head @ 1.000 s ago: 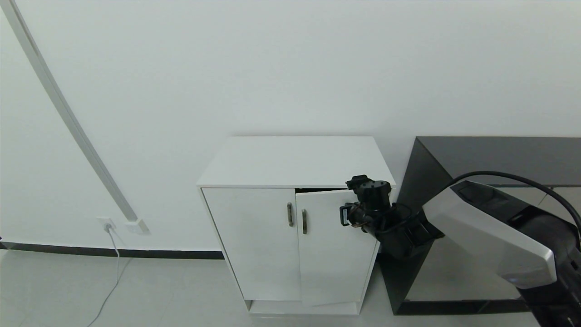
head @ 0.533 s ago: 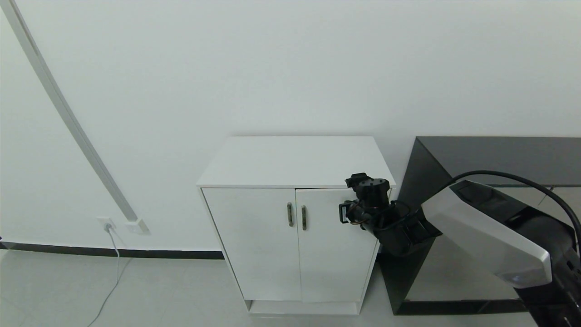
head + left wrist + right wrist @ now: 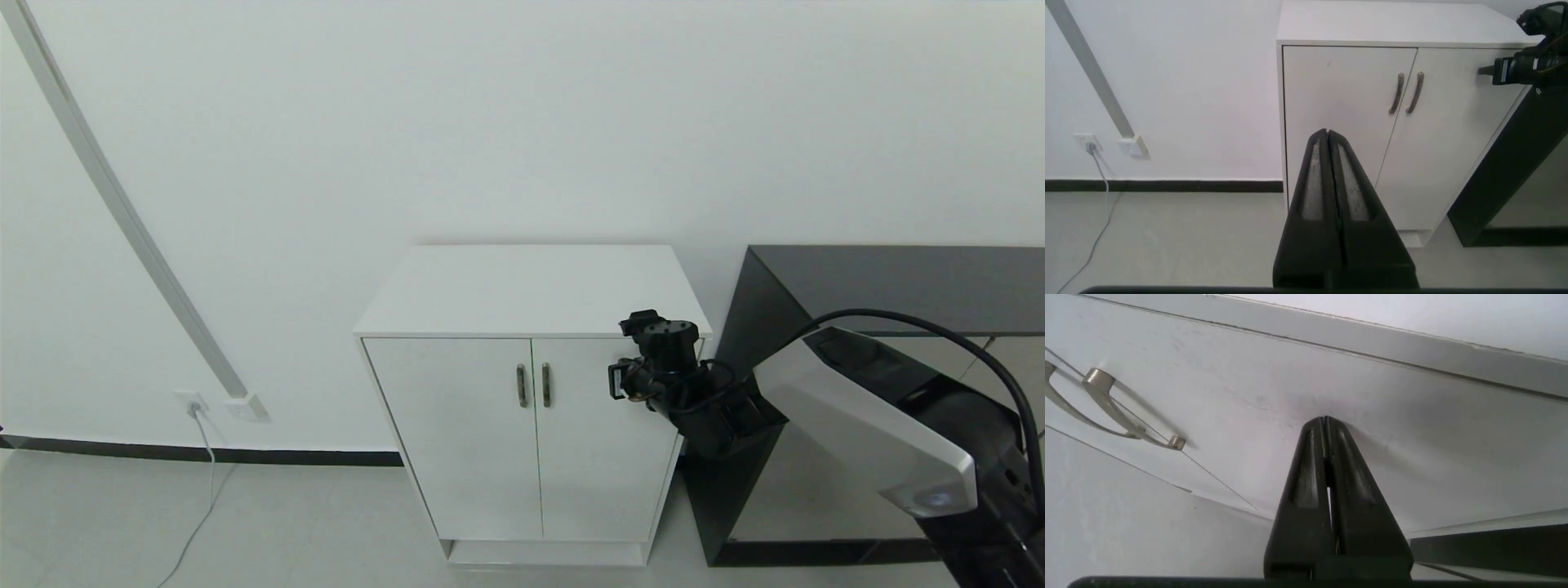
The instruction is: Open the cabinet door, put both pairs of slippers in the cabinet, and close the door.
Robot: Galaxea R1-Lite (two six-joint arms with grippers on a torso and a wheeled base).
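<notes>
1. Against the white wall (image 3: 522,122), on a grey floor (image 3: 310,523), stands the white cabinet (image 3: 522,294). Left door (image 3: 457,441) and right door (image 3: 604,457) both sit flush shut, with the two metal handles (image 3: 522,385) side by side at the centre seam.
2. Dark glossy unit (image 3: 882,278) is just beside the cabinet, on my right.
3. Wall, well to the left of the cabinet: slanted cable duct (image 3: 122,212), and a socket (image 3: 192,402) with a cord (image 3: 204,490) trailing onto the floor.
4. Cabinet contents are hidden behind the doors, cannot tell.
5. My right gripper (image 3: 1327,429): fingers pressed together, nothing between them, tip against the right door face, high up toward its outer edge.
6. My left gripper (image 3: 1328,139): fingers together, holding nothing, well back from the cabinet and facing the left door.
7. Right wrist view shows the tip meeting the door, which the wrist blocks in the head view. Left wrist view takes in the whole cabinet front plus my right gripper at the door.
</notes>
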